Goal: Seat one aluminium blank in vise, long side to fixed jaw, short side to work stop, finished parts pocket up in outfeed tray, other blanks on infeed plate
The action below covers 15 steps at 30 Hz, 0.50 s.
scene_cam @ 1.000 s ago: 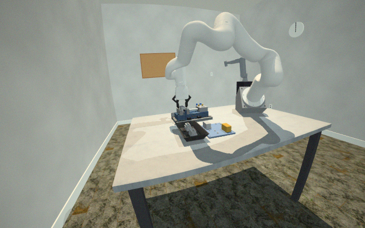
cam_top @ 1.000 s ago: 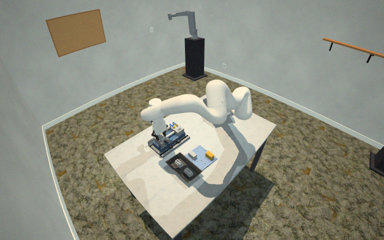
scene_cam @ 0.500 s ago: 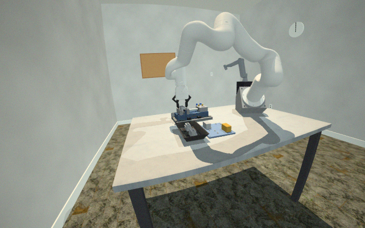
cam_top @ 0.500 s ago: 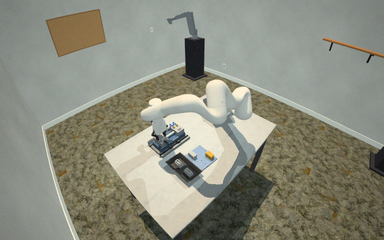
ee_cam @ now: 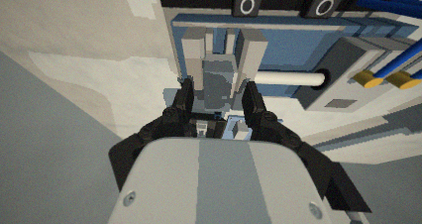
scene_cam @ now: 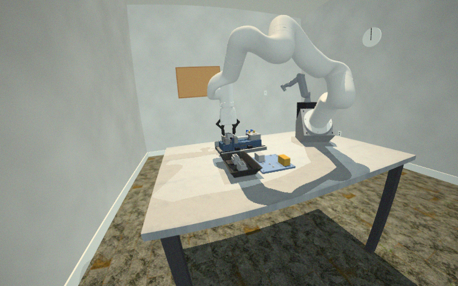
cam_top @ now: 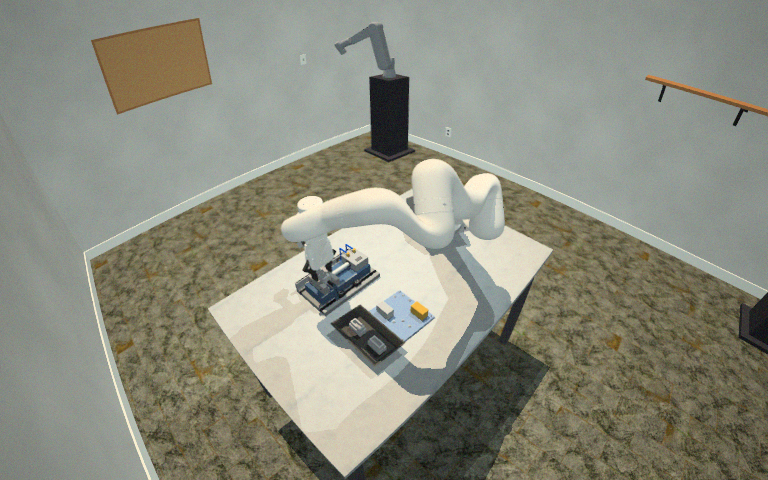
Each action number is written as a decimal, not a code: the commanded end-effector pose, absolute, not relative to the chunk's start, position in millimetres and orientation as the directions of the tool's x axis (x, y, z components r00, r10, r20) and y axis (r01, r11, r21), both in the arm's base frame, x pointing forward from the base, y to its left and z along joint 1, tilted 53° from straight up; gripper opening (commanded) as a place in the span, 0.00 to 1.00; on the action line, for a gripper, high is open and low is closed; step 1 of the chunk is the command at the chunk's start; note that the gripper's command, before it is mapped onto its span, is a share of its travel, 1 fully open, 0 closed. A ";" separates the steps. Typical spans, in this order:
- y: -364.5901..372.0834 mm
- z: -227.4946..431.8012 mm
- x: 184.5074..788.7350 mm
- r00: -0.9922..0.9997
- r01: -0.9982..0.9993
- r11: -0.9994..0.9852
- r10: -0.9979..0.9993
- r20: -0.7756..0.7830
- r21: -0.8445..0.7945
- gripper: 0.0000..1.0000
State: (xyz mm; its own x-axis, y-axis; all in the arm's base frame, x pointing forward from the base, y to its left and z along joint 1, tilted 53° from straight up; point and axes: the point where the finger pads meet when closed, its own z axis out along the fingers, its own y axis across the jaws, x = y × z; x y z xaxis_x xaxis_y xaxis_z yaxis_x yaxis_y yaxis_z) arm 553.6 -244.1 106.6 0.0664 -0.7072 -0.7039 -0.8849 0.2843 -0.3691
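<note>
The blue vise (cam_top: 338,275) stands at the table's far left; it also shows in the exterior view (scene_cam: 239,142). In the wrist view an aluminium blank (ee_cam: 218,82) lies in the vise's opening between the two grey jaw blocks. My gripper (ee_cam: 218,89) is open just above it, one finger on each side, with a small gap to the blank on both sides. I cannot tell how the blank sits on the low bars or against the work stop. The infeed plate (cam_top: 403,315) holds one aluminium blank (cam_top: 384,309) and one brass blank (cam_top: 418,309). The outfeed tray (cam_top: 367,336) holds two finished parts (cam_top: 357,325).
The vise's end block with blue hoses (ee_cam: 376,67) and a white rod (ee_cam: 289,78) lies to the right of the jaws in the wrist view. The tray and the plate stand side by side just in front of the vise. My arm's base (scene_cam: 313,129) is at the table's back right.
</note>
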 end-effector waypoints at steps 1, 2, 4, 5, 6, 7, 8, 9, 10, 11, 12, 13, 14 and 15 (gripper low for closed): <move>-247.8 109.8 551.8 0.066 -0.884 0.285 -0.708 -0.703 -0.370 0.69; -248.9 110.8 551.1 0.066 -0.884 0.285 -0.708 -0.703 -0.370 0.69; -251.4 113.2 549.3 0.066 -0.884 0.285 -0.708 -0.703 -0.370 0.69; -252.8 114.5 548.2 0.066 -0.884 0.285 -0.708 -0.703 -0.370 0.69; -254.4 116.0 547.1 0.066 -0.884 0.285 -0.708 -0.703 -0.370 0.69; -256.1 117.6 545.9 0.066 -0.884 0.285 -0.708 -0.703 -0.370 0.69; -256.1 117.6 545.9 0.066 -0.884 0.285 -0.708 -0.703 -0.370 0.69; -256.1 117.6 545.9 0.066 -0.884 0.285 -0.708 -0.703 -0.370 0.69; -257.9 119.3 544.6 0.066 -0.884 0.285 -0.708 -0.703 -0.370 0.69; -259.7 121.0 543.3 0.066 -0.884 0.285 -0.708 -0.703 -0.370 0.69; -261.7 122.9 541.9 0.066 -0.884 0.285 -0.708 -0.703 -0.370 0.69; -263.7 124.8 540.4 0.066 -0.884 0.285 -0.708 -0.703 -0.370 0.69; -265.8 126.7 539.0 0.066 -0.884 0.285 -0.708 -0.703 -0.370 0.69; -267.9 128.7 537.5 0.066 -0.884 0.285 -0.708 -0.703 -0.370 0.69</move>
